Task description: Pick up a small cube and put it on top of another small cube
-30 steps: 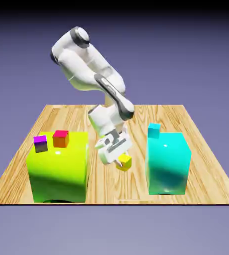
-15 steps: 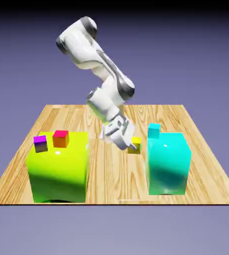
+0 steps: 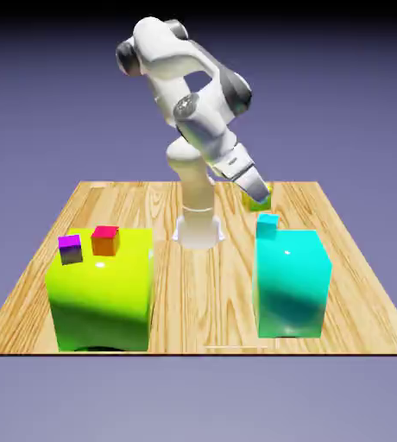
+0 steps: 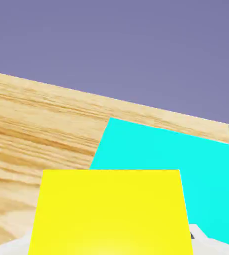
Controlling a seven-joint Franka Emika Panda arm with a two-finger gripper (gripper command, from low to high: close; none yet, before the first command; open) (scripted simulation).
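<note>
My gripper [image 3: 255, 195] is shut on the tiny yellow cube [image 3: 258, 198] and holds it in the air, above and slightly to the exterior view's left of the tiny cyan cube [image 3: 267, 226]. That cyan cube rests on the back left corner of the big cyan block [image 3: 291, 280]. In the hand view the yellow cube [image 4: 110, 211] fills the bottom middle and hides most of the fingertips. Behind it spreads a cyan surface [image 4: 186, 164]; I cannot tell whether it is the small cube or the block.
A big yellow-green block [image 3: 100, 287] stands at the exterior view's left with a purple small cube [image 3: 71, 249] and a red small cube [image 3: 105, 240] on top. The wooden table [image 3: 193, 293] lies between the two big blocks.
The arm has lifted the yellow cube from low over the table's middle, up and to the exterior view's right, to above the small cyan cube. The gripper stayed shut on it.
</note>
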